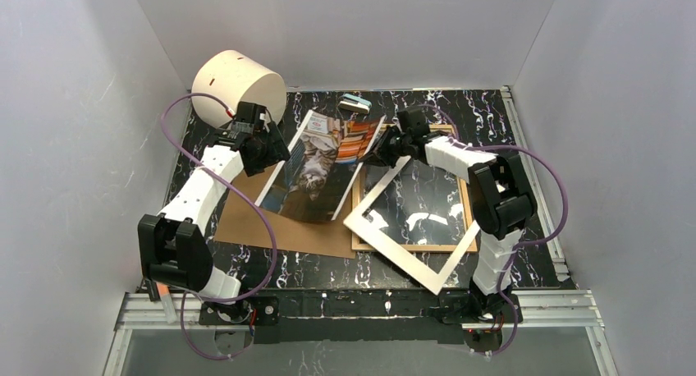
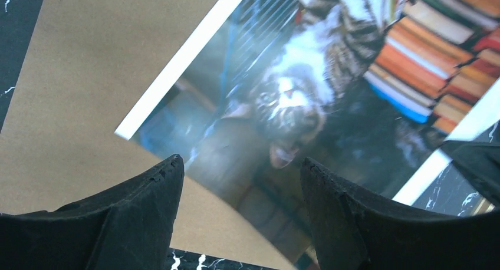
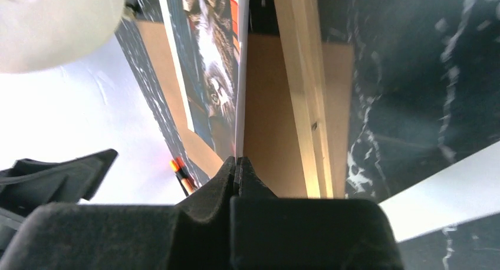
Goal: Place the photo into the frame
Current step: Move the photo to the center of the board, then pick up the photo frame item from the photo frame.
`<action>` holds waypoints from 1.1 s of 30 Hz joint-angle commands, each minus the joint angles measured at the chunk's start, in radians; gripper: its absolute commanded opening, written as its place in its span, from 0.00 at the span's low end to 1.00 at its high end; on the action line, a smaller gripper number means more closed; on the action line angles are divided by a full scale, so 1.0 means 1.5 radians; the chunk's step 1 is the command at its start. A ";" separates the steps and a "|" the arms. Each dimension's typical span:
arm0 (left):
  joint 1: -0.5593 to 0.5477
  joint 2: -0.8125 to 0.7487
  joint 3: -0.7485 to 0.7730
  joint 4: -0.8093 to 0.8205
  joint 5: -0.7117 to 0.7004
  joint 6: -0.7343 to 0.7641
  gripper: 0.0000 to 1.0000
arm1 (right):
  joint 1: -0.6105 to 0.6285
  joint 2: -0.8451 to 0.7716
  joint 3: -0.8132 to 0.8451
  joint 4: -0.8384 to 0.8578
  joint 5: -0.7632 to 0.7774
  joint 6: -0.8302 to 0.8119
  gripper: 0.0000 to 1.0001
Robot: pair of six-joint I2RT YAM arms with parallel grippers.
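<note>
text: none can be read in any view
photo [image 2: 306, 99]: no lettering is resolved on the printed books

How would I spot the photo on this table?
Find the black marbled table and the big cream drum at its back left. Right of the drum, the photo curls up over the brown board, pinched by the right pincer. Only it shows a picture, a cat and colourful books; the white mat beside it is blank.
</note>
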 commanded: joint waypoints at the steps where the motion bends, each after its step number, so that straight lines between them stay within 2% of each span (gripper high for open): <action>1: 0.004 -0.038 -0.013 -0.027 -0.024 -0.015 0.70 | 0.068 -0.020 -0.011 -0.010 -0.003 0.016 0.01; 6: 0.004 -0.049 -0.038 -0.040 -0.036 -0.019 0.70 | 0.146 -0.016 0.002 -0.020 0.037 0.030 0.01; 12: 0.005 -0.054 -0.101 -0.025 -0.042 -0.017 0.70 | 0.190 0.006 0.020 -0.069 0.088 0.035 0.02; 18: 0.005 -0.047 -0.120 -0.007 0.005 -0.003 0.71 | 0.192 -0.063 0.016 -0.142 0.195 -0.008 0.51; 21: 0.005 -0.042 -0.123 -0.001 0.021 0.004 0.70 | 0.189 -0.102 0.019 -0.203 0.268 -0.042 0.63; 24: 0.005 -0.038 -0.135 0.014 0.052 0.009 0.70 | 0.188 -0.128 0.014 -0.291 0.352 -0.060 0.65; 27: 0.005 -0.036 -0.158 0.040 0.123 0.013 0.71 | 0.188 -0.149 -0.011 -0.349 0.403 -0.060 0.65; 33: 0.004 -0.044 -0.210 0.075 0.165 0.003 0.70 | 0.187 -0.137 -0.059 -0.391 0.415 -0.040 0.66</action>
